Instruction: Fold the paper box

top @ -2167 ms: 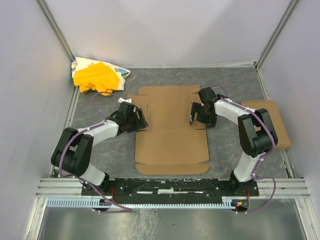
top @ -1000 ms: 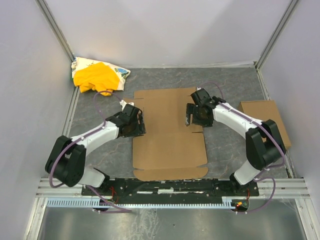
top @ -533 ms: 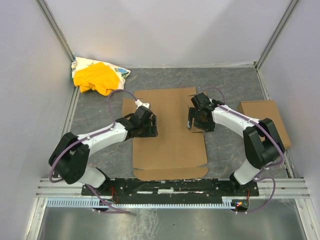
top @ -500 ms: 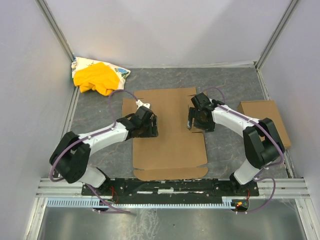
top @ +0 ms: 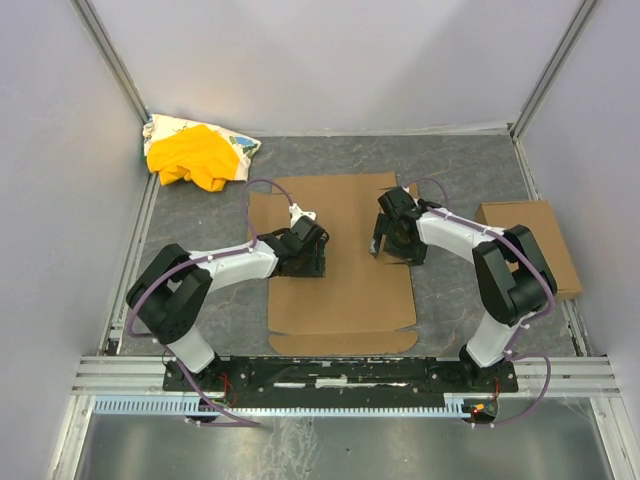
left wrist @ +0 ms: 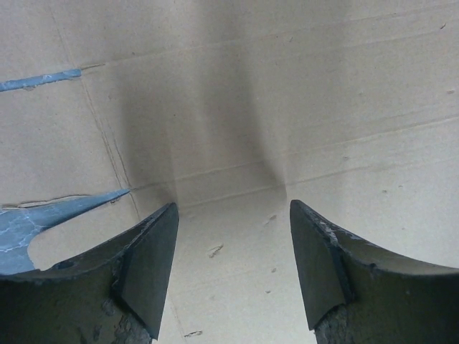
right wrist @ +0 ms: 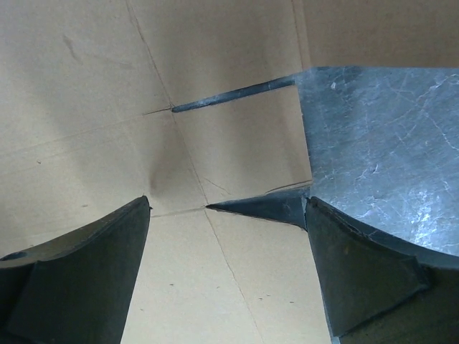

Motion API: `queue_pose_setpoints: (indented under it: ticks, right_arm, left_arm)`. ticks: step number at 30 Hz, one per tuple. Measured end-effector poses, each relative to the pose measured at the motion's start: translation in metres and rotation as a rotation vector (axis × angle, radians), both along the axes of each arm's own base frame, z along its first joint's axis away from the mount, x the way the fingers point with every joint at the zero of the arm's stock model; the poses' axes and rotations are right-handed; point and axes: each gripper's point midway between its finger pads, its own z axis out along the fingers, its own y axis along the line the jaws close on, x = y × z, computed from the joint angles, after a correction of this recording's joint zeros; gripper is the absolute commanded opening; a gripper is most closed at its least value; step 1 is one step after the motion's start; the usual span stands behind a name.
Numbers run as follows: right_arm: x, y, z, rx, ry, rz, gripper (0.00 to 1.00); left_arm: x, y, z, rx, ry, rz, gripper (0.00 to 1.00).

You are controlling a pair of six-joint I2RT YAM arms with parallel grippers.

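No legible text, label, brand, number or sign on the paper box (top: 340, 270), either gripper, or any other visible surface.

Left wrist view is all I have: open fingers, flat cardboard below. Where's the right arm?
Observer: The right gripper is over the right edge of the paper box, jaws open, beside a cut slit.
Operator: Any flaps up yet?
Observer: From the top camera the blank looks flat on the table; no wall stands.
Operator: Anything else around?
Observer: A yellow cloth bundle lies in the far left corner and a smaller cardboard rectangle at the table's right side, both apart from the box.
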Motion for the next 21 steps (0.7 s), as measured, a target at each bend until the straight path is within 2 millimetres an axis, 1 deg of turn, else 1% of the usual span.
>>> queue_pose_setpoints:
  ticks: [7,17,21]
  right_arm:
    - [0.008,-0.004,0.0,-0.003,-0.022,-0.02,0.98]
    - [0.019,-0.024,-0.003,-0.066,-0.048,-0.006,1.0]
    - [0.026,-0.021,-0.005,-0.046,-0.062,0.025,0.99]
  left_arm:
    - [0.005,-0.002,-0.003,0.026,-0.019,0.005,0.7]
    - [0.005,0.0,-0.005,0.03,-0.044,0.01,0.7]
    - [0.005,-0.001,-0.005,0.029,-0.047,0.009,0.7]
